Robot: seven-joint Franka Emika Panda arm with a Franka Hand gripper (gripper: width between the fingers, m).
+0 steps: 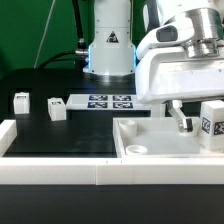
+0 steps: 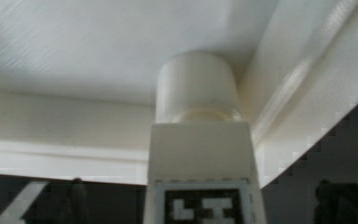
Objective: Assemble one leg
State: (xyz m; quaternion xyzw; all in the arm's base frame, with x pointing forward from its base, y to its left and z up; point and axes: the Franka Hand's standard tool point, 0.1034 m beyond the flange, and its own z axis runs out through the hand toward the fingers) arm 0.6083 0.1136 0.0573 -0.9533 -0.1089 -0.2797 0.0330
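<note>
**Ana:** What did the step in hand ask of the arm?

**Ben:** As I judged it, seating the leg (image 1: 210, 121) in a corner hole of the tray (image 1: 160, 142). Doing it well meant keeping the leg's round end square to the tray floor and closing the open gripper squarely on the leg. Then it had to go down slowly, with no sideways push. A tilted entry would likely have jammed, and a loose hold would have let the leg swing off line.

**Ana:** Where was the leg relative to the gripper (image 1: 190, 121)?

**Ben:** In the exterior view it stood under the white gripper body, just beside the one dark finger (image 1: 180, 120) that showed, on the exterior view's right of it. It was over the tray's right part, but I could not tell whether it touched the floor. In the wrist view it filled the middle, with its tag facing the camera and its round end pointing away at the pale tray.

**Ana:** Was it pinched?

**Ben:** No, the gripper was open. Dark shapes flanked it in the wrist view, but no contact line was clear.

**Ana:** And the nearest target?

**Ben:** Two holes I could see lay at the tray's corners on the exterior view's left, well apart from the leg, and a third showed behind the finger, close to the leg. A spare leg (image 1: 21, 100) and a second spare leg (image 1: 57, 109) sat on the table (image 1: 60, 135) near the marker board (image 1: 105, 101).
</note>
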